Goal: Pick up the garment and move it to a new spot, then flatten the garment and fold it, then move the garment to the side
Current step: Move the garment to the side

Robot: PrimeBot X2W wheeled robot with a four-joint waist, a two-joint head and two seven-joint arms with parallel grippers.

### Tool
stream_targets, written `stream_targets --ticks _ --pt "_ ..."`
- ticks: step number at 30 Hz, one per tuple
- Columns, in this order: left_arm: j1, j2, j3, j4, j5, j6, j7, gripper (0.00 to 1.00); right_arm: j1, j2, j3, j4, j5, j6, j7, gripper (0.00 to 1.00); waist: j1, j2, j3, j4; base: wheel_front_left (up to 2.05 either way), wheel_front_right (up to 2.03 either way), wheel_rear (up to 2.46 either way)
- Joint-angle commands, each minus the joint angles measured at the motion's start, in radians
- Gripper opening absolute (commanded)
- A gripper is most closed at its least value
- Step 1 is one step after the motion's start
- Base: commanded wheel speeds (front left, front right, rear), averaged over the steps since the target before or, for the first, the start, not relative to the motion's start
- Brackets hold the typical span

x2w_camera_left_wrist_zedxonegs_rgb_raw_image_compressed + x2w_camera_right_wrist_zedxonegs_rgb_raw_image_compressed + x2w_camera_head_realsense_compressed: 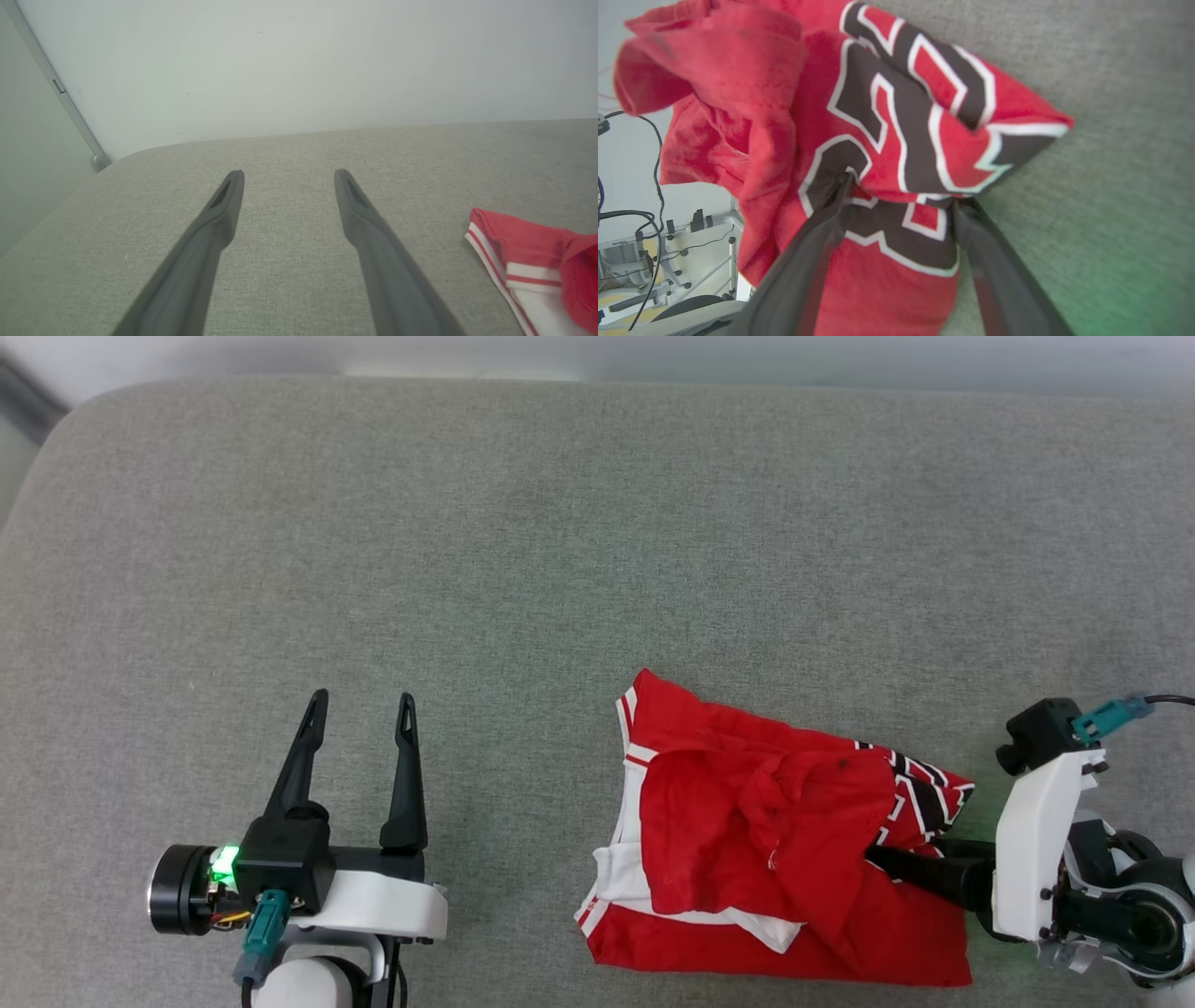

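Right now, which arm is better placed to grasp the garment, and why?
Right. The right fingers straddle the garment's lettered fold, spread open; the left fingers stand open over bare grey surface, apart from it.

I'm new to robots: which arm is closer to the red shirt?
Right arm: open jaws reach into the garment at its right edge; left arm sits apart, off its left side.

We log: garment (747, 821) red, white sleeves, red-and-white striped trim, black white-edged lettering | cushion (560, 523) plain grey weave | left gripper (364, 696) black, white mount (373, 907), green light (224, 861)
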Motion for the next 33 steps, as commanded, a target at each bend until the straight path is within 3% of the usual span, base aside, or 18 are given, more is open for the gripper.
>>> stream_targets --ticks 1,2,3,4,16,26,33 --pt "-0.008 -0.001 -0.003 0.0 -0.003 0.003 -0.002 1.0 0.04 0.018 0.051 0.042 -0.013 -0.002 0.009 1.0 0.0 0.0 0.002 0.003 0.0 0.0 0.0" --pt "-0.009 -0.001 -0.003 0.001 -0.003 0.004 -0.002 1.0 0.042 0.014 0.066 0.047 -0.017 -0.002 0.004 0.86 0.0 0.0 0.003 0.004 0.0 0.0 0.0" --pt "-0.01 -0.002 -0.004 0.001 -0.004 0.005 -0.002 1.0 0.039 0.01 0.075 0.051 -0.02 -0.002 -0.008 0.27 0.0 0.0 0.004 0.006 0.0 0.0 0.0" --pt "-0.011 -0.002 -0.005 0.002 -0.004 0.006 -0.002 1.0 0.037 0.005 0.087 0.053 -0.02 -0.002 -0.017 0.0 0.0 0.0 0.004 0.007 0.0 0.0 0.0" --pt "0.025 -0.005 -0.003 0.014 -0.003 0.019 -0.002 1.0 -0.115 -0.086 0.172 -0.053 -0.019 -0.001 -0.135 0.0 0.0 0.0 -0.076 -0.021 0.0 0.0 0.0" --pt "0.069 0.006 0.036 -0.007 -0.008 0.019 -0.002 1.0 -0.297 -0.218 0.3 -0.257 -0.075 -0.001 -0.139 0.0 0.0 0.0 -0.086 -0.222 0.0 0.0 0.0" --pt "0.059 0.025 0.067 -0.027 0.002 0.011 -0.002 1.0 -0.345 -0.309 0.306 -0.283 -0.125 -0.001 -0.17 0.0 0.0 0.0 -0.024 -0.339 0.0 0.0 0.0"
